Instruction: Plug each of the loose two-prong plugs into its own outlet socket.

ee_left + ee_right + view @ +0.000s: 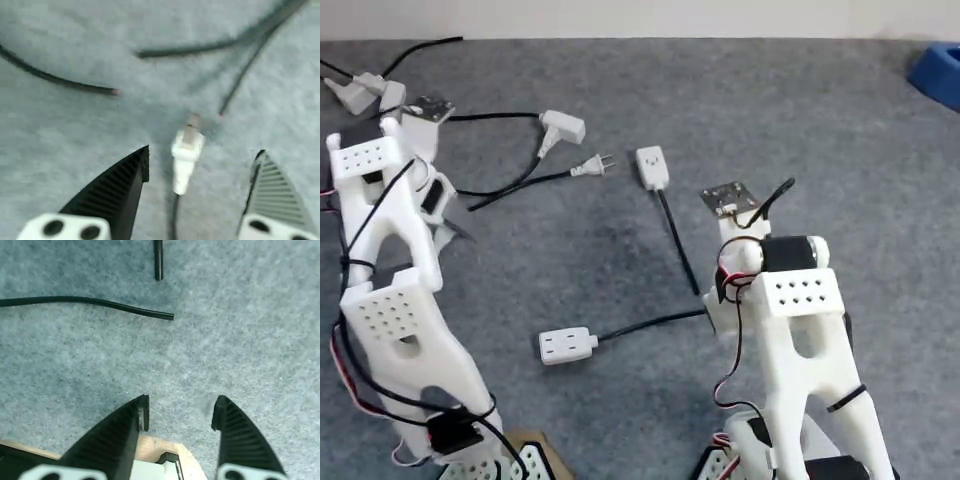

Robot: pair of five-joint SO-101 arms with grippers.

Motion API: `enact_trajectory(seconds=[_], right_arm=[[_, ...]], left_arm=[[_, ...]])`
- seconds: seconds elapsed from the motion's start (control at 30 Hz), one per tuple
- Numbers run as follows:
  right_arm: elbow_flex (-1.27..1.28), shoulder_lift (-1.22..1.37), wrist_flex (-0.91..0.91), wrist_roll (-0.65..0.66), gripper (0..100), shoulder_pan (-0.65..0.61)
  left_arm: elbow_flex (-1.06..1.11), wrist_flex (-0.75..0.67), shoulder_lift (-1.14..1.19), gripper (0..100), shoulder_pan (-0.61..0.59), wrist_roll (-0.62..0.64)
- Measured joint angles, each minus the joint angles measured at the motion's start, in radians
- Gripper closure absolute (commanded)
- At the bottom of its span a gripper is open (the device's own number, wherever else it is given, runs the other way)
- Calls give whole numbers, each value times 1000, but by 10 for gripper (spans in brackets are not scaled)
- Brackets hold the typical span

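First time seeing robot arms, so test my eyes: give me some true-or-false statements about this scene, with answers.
1. The left arm's jaws stand open, with a white plug lying ungripped between them. True.
2. The right arm's jaws clamp a cable. False: they are open and empty above the grey mat.
3. The two-prong plug sits in the socket. False: it lies beside it, apart.
4. A second socket lies nearer the arms' bases. True.
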Motion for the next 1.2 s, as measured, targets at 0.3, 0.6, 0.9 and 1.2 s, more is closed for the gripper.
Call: enact_trajectory(seconds=[0.3,0.6,0.9,1.2], right_arm=[[0,0,0,0,785,0],[0,0,0,6,785,0],[0,0,0,6,785,0],[0,0,0,6,785,0]], left_arm=[[-2,126,0,713,3,0],[-5,127,110,775,-32,-110],[-17,89,167,996,-35,-121],[-118,184,160,995,46,-163]])
